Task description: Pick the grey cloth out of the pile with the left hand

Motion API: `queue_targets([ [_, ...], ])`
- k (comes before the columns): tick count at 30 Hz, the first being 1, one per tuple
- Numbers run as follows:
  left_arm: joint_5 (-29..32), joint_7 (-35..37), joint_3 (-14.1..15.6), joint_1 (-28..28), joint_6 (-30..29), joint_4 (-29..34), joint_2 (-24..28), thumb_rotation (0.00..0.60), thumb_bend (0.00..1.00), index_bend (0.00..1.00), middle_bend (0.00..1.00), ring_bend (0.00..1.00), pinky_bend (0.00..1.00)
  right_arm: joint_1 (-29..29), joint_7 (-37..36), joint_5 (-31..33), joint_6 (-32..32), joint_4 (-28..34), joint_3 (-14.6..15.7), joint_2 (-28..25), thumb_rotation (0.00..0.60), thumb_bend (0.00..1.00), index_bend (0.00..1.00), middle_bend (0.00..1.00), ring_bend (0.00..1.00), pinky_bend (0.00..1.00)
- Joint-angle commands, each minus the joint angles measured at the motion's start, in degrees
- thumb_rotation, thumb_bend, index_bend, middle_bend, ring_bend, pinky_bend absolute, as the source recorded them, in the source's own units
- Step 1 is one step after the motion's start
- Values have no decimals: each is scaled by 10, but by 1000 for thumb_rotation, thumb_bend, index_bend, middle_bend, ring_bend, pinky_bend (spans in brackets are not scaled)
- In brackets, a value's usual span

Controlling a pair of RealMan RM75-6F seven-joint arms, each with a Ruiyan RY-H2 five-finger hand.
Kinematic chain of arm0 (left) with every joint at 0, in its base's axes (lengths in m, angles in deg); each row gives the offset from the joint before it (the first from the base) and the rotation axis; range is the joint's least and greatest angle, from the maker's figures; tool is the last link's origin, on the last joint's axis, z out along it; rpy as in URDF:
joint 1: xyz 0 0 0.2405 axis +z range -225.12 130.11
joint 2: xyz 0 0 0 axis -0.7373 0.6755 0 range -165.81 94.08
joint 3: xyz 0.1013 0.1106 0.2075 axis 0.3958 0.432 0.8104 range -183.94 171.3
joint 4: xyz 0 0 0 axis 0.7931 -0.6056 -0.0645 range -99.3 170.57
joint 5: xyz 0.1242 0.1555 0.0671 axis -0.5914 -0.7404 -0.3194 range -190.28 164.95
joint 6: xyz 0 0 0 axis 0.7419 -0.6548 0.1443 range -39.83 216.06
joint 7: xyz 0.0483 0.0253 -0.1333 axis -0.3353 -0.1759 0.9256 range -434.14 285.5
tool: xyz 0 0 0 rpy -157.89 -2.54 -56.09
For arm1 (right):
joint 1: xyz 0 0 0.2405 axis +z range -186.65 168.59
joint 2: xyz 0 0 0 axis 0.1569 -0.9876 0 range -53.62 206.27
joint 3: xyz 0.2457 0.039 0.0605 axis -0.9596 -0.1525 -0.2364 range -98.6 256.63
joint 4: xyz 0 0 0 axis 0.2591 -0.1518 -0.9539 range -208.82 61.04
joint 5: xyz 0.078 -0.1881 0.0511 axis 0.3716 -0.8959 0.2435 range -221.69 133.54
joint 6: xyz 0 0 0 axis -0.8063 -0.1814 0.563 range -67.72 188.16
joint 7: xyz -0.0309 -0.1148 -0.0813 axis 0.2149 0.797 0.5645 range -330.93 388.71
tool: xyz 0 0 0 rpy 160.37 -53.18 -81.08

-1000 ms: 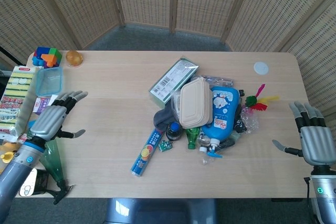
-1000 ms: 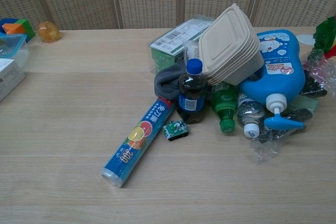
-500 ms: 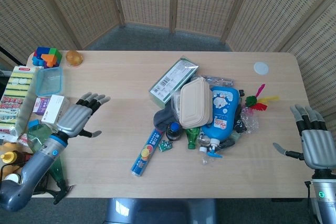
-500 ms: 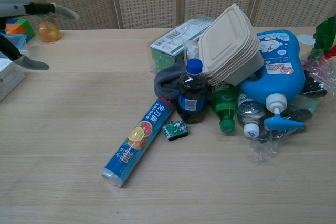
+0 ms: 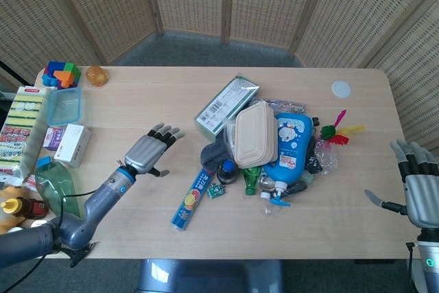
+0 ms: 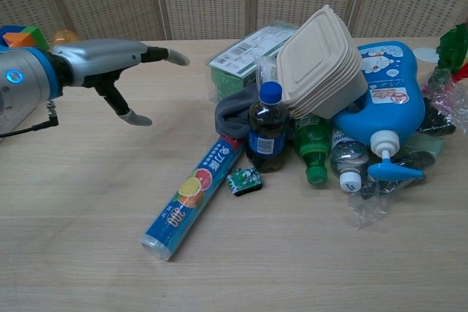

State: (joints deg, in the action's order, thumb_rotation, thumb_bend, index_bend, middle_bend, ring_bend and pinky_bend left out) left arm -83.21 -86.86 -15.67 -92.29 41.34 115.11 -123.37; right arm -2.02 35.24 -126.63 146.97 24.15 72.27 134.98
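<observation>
The grey cloth (image 5: pixel 215 151) (image 6: pixel 232 113) lies at the left foot of the pile, partly tucked under the beige clamshell box (image 5: pixel 255 133) (image 6: pixel 322 63) and behind a dark cola bottle (image 6: pixel 266 131). My left hand (image 5: pixel 149 149) (image 6: pixel 117 63) hovers over the table, open, fingers spread and pointing toward the pile, a short way left of the cloth. At the table's right edge my right hand (image 5: pixel 419 183) is open, holding nothing.
A blue foil roll (image 5: pixel 193 199) (image 6: pixel 193 195) lies in front of the cloth. The pile holds a green box (image 5: pixel 226 106), a blue Doraemon bottle (image 5: pixel 289 150) and a green bottle (image 6: pixel 313 146). Boxes, toys and bottles crowd the left edge (image 5: pixel 41 128).
My left hand has swept right from the left edge toward the pile, staying open. The right hand has drifted slightly right.
</observation>
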Motion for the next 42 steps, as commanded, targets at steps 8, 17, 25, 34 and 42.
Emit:
queue_targets([
  [8, 4, 3, -20, -52, 8, -107, -104, 561, 244, 74, 74, 0, 0, -7, -13, -2, 5, -2, -1, -7, 386, 148, 0, 0, 0, 0],
  [17, 4, 5, -18, -80, 29, -166, -155, 561, 244, 96, 91, 0, 0, -14, -19, -3, 11, -2, -2, -12, 386, 146, 0, 0, 0, 0],
  [25, -31, 13, -8, -91, -1, -230, -211, 600, 249, 299, 255, 147, 0, -19, -24, -4, 15, -1, -2, -15, 387, 146, 0, 0, 0, 0],
  [34, -74, 33, -2, -100, -54, -333, -276, 600, 334, 530, 428, 410, 71, -27, -34, -5, 21, 2, -1, -21, 385, 146, 0, 0, 0, 0],
  [42, -91, 107, -7, -101, -80, -408, -307, 600, 360, 703, 571, 633, 331, -30, -37, -7, 21, 5, -2, -24, 386, 146, 0, 0, 0, 0],
])
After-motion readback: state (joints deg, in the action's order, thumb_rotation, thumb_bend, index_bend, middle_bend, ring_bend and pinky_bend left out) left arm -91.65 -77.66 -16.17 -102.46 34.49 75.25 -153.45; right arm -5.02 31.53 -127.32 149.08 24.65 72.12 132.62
